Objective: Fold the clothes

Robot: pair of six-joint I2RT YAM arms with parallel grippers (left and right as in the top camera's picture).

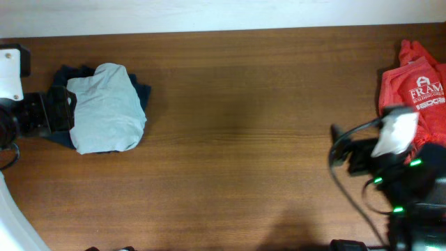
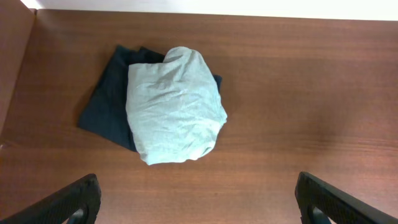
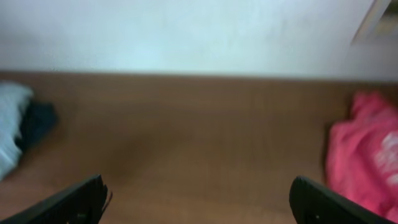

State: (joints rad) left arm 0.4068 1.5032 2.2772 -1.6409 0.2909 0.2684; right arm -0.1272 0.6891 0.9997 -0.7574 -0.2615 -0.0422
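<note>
A pale grey-blue T-shirt [image 1: 106,108] lies folded in a bundle on top of a navy shirt [image 1: 143,92] at the table's left. Both show in the left wrist view, the pale one [image 2: 176,106] over the navy one [image 2: 109,102]. A red white-lettered shirt [image 1: 412,90] lies crumpled at the right edge and shows blurred in the right wrist view [image 3: 367,162]. My left gripper [image 2: 199,199] is open and empty, held back from the bundle, left of it in the overhead view. My right gripper [image 3: 199,199] is open and empty, above bare table beside the red shirt.
The brown wooden table [image 1: 237,118] spans the view, with a white wall [image 1: 209,14] along its far edge. The right arm's body and cables [image 1: 390,174] sit at the lower right. The left arm's wrist and forearm sit at the left edge.
</note>
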